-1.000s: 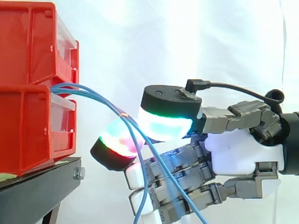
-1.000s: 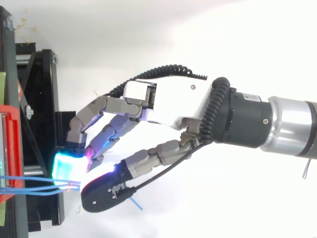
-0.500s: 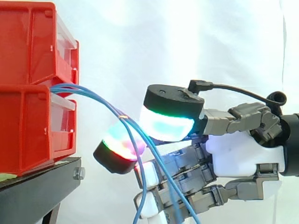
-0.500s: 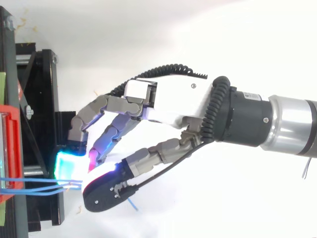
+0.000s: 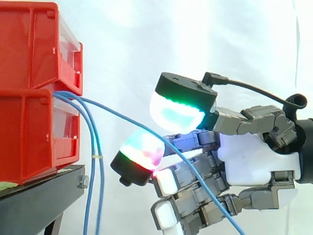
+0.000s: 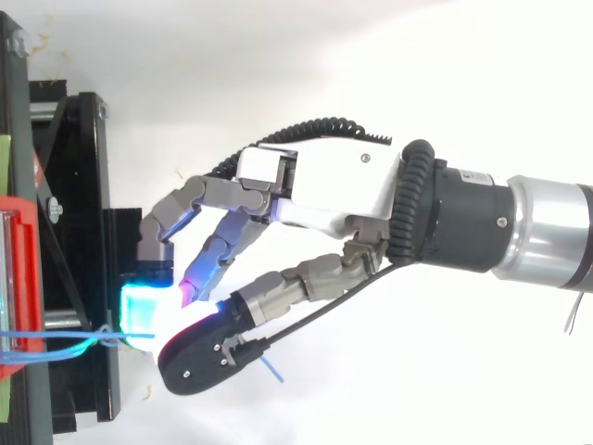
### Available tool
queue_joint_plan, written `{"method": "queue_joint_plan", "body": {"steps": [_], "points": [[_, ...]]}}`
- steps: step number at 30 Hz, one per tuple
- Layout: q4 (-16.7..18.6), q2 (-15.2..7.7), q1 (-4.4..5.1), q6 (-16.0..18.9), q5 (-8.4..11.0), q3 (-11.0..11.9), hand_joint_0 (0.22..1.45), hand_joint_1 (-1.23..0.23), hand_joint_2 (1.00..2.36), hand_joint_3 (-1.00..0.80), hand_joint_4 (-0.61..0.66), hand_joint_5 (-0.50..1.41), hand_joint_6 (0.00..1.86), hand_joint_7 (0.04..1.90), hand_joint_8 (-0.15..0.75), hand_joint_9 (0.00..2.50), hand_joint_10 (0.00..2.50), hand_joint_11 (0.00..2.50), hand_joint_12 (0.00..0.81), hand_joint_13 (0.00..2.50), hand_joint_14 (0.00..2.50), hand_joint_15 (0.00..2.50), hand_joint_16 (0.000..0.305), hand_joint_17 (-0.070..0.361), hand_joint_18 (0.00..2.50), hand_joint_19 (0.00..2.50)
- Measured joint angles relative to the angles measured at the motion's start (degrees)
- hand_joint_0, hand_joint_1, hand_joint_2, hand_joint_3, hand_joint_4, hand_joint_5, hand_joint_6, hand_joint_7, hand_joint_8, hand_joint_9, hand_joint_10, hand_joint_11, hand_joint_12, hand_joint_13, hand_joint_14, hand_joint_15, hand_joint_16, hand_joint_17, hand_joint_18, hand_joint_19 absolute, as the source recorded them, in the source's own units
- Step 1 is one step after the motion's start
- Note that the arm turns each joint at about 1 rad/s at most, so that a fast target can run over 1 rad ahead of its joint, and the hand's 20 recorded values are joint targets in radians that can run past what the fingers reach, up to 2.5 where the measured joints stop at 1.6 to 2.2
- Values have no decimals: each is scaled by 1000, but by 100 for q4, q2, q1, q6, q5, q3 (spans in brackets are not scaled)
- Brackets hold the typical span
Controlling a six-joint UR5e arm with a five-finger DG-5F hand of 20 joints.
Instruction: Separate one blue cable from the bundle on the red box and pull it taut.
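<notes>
Hand (image 5: pixel 254 161) of grey and white links, entered from the right and held level just right of the red bins (image 5: pixel 29 132). Fingers (image 5: pixel 139 154) are curled, with a thumb pad glowing white and green set above a finger pad glowing cyan, red and green; one blue cable (image 5: pixel 117 110) is pinched between these two pads. This cable is seen to leave the gap between the upper and lower bin, to run rightward and downward in a nearly straight line to the pads, and to pass on in front of the lower fingers toward the bottom right corner. Two other blue cables (image 5: pixel 93 142) are hung from the same gap, dropped straight down beside the lower bin and joined by a small pale band (image 5: pixel 98 156), well apart from the pinched one. Bins are stacked on a black stand (image 5: pixel 39 196) at the left. From above, the hand (image 6: pixel 324 185) is shown reaching left, its pads closed together over the stand's edge where the cable (image 6: pixel 56 334) arrives. White curtain (image 5: pixel 195 39) behind.
</notes>
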Motion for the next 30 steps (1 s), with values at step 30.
{"method": "queue_joint_plan", "body": {"steps": [30], "points": [[-18,1,3,0,-112,0,600,-782,1011,-276,-59,-41,907,901,212,1092,11,287,350,987,16,382,51,115,788,528]]}}
